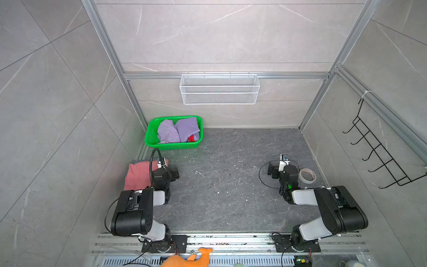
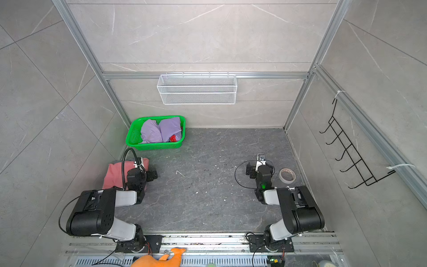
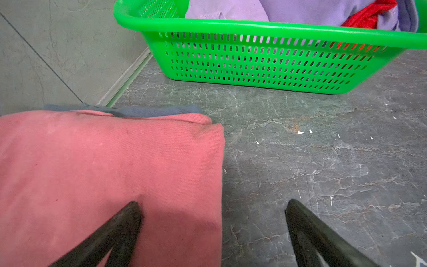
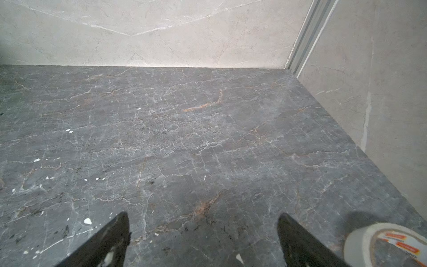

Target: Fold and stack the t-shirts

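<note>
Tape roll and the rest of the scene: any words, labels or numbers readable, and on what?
Tape roll: orange label strips inside its core, print too blurred to read.
Pink t-shirt, lavender t-shirts, green basket: no text showing.
Nothing else legible in any view.

Pale marbled wall panels [image 1: 219,34] are enclosing a dark veined floor slab [image 1: 231,185]; aluminium rails [image 1: 150,75] are framing them. A white mesh shelf [image 1: 219,90] is hanging from the rear rail, a black hook rack [image 1: 381,145] from the right wall.
</note>
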Robot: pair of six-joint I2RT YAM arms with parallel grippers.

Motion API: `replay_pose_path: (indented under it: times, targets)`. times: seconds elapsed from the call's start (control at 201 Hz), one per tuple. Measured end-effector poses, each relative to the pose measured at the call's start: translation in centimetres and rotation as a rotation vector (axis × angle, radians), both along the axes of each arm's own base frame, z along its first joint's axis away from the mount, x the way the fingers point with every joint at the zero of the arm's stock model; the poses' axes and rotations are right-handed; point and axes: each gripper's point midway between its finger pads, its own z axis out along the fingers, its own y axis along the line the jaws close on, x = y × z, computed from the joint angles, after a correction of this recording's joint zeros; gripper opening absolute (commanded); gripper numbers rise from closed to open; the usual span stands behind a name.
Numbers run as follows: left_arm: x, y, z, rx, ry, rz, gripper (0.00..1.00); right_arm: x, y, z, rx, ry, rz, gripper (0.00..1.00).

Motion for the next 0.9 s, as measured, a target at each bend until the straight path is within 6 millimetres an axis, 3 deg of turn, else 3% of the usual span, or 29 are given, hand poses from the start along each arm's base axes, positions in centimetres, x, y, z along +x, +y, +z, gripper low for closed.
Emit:
replay_pose_path:
  times: [0.896]
  targets:
    - [-0.04, 0.01, -0.08, 0.0, 0.007, 0.001, 1.0, -0.05, 0.07, -0.08, 0.0, 0.009, 0.004, 1.0]
